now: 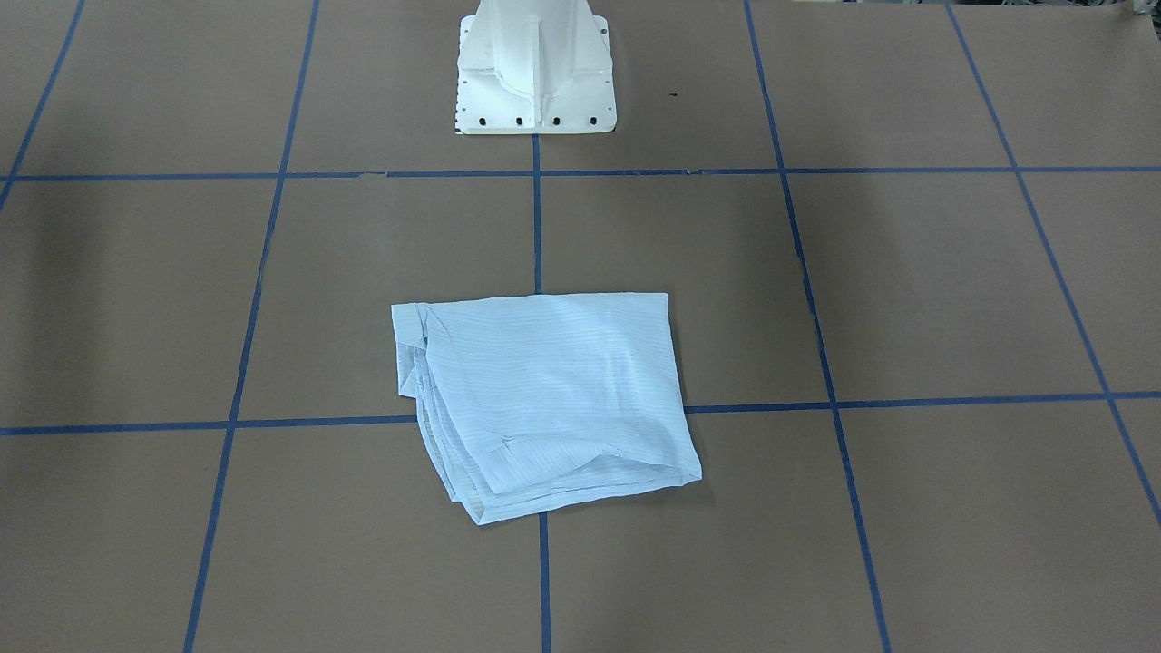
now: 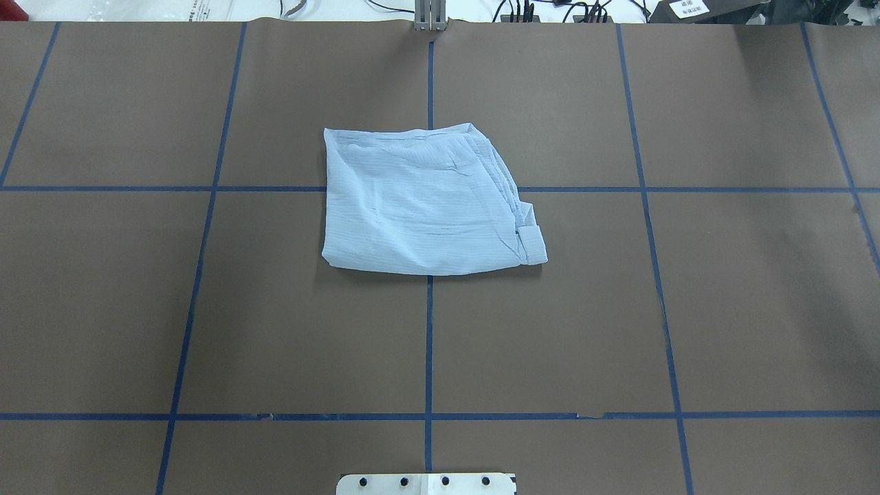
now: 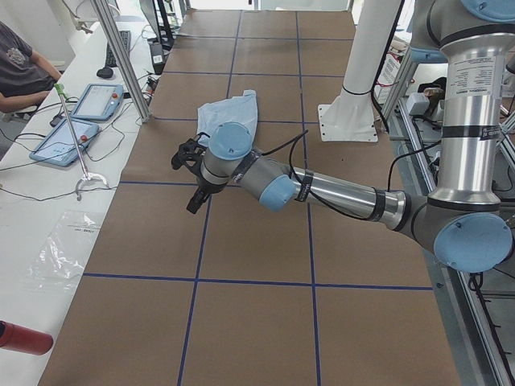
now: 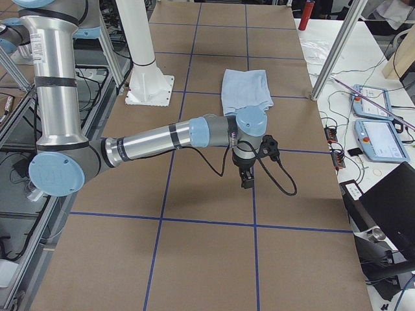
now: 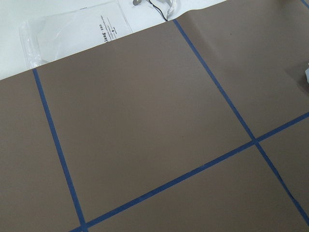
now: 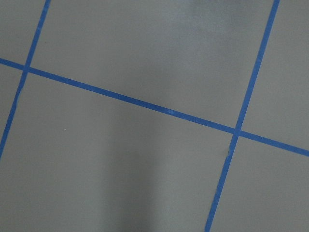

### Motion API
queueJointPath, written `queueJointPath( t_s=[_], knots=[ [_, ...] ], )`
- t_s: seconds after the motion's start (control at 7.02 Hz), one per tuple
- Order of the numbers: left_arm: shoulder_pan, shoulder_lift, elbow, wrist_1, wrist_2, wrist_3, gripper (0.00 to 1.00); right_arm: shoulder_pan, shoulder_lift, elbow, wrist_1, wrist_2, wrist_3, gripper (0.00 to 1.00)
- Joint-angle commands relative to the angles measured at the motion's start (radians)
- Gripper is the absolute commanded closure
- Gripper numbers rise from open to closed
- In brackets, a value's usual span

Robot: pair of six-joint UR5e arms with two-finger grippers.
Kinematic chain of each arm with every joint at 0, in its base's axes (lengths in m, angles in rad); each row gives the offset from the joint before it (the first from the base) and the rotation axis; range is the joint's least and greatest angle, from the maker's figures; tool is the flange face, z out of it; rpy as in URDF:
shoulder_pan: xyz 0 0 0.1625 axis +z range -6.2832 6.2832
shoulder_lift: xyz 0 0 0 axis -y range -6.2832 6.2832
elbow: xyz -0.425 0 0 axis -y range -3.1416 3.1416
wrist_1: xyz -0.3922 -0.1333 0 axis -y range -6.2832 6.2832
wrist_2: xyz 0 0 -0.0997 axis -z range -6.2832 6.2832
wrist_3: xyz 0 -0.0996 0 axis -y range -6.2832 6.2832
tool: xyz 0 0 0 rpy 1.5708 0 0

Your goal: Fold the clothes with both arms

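Your thin, limp shirt lies folded on the surface, so pinch through its stacked edges; I cannot tell how wide the left tool or right tool stands.

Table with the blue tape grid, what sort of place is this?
Most likely a robotics lab set up for recording trials: the paper-covered table is marked in taped squares, teach pendants lie on the side bench, and an operator sits beside them.
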Motion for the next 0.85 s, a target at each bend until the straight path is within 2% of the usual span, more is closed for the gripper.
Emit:
queueJointPath(
  t_s=[0.0, 0.71],
  knots=[
    [0.002, -0.001, -0.002, 0.0, -0.001, -0.002, 0.0, 0.0, 0.0, 0.0, 0.0, 0.0, -0.001, 0.0],
    [0.002, 0.001, -0.002, -0.003, -0.003, -0.004, 0.0, 0.0, -0.002, -0.005, 0.0, 0.026, -0.001, 0.0]
  ],
)
